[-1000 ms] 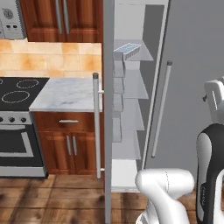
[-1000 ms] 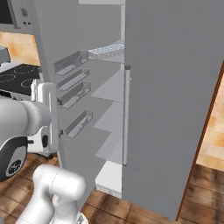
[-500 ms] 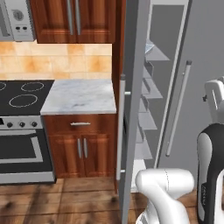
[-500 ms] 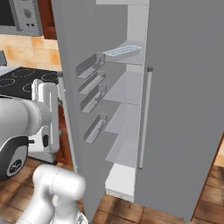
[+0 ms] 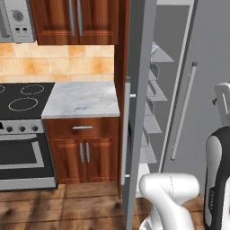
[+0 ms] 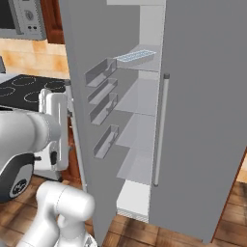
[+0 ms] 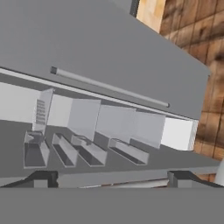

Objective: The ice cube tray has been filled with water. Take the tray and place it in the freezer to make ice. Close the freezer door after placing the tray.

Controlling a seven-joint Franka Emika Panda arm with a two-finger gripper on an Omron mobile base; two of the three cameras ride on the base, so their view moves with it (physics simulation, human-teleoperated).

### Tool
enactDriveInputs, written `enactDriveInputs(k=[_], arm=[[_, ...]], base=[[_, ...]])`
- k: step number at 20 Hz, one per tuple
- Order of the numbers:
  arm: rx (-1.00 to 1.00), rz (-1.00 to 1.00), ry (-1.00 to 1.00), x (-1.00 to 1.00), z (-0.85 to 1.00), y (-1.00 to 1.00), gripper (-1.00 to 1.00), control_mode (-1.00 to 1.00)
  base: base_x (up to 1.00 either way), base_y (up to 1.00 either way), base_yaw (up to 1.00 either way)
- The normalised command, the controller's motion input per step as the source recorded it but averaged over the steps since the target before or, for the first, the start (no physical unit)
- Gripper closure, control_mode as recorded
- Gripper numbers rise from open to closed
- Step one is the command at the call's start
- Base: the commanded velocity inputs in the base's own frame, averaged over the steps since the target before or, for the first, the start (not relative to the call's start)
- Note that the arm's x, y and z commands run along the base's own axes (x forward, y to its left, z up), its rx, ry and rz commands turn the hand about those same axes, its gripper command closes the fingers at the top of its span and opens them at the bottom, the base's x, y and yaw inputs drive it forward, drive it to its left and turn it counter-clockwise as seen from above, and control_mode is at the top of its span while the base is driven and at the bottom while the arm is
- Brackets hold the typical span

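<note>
Tray (image 6: pixel 137 56) with water on top freezer (image 6: pixel 144 120) shelf, freezer door (image 6: pixel 87 106) open, gripper (image 7: pixel 109 177) released, jaws wide apart, holding nothing

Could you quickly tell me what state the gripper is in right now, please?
Gripper: open, holding nothing; its fingertips stand wide apart, facing the open freezer. The ice cube tray already lies on a freezer shelf.

Wooden cabinets (image 5: pixel 85 148), marble counter (image 5: pixel 83 99), stove (image 5: pixel 20 96)
</note>
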Motion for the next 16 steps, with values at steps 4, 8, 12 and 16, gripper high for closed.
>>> enactDriveInputs(k=[4, 8, 12, 16], arm=[[0.01, 0.0, 0.0, -0.16, 0.0, -0.36, -1.0, -1.0], [0.01, 0.0, 0.0, -0.14, 0.0, -0.26, -1.0, -1.0], [0.02, -0.03, 0.0, -0.57, 0.01, -0.37, -1.0, -1.0], [-0.01, -0.01, -0.02, -0.72, 0.1, 0.23, -1.0, -1.0]], base=[[0.0, 0.0, 0.0], [0.0, 0.0, 0.0], [0.0, 0.0, 0.0], [0.0, 0.0, 0.0]])
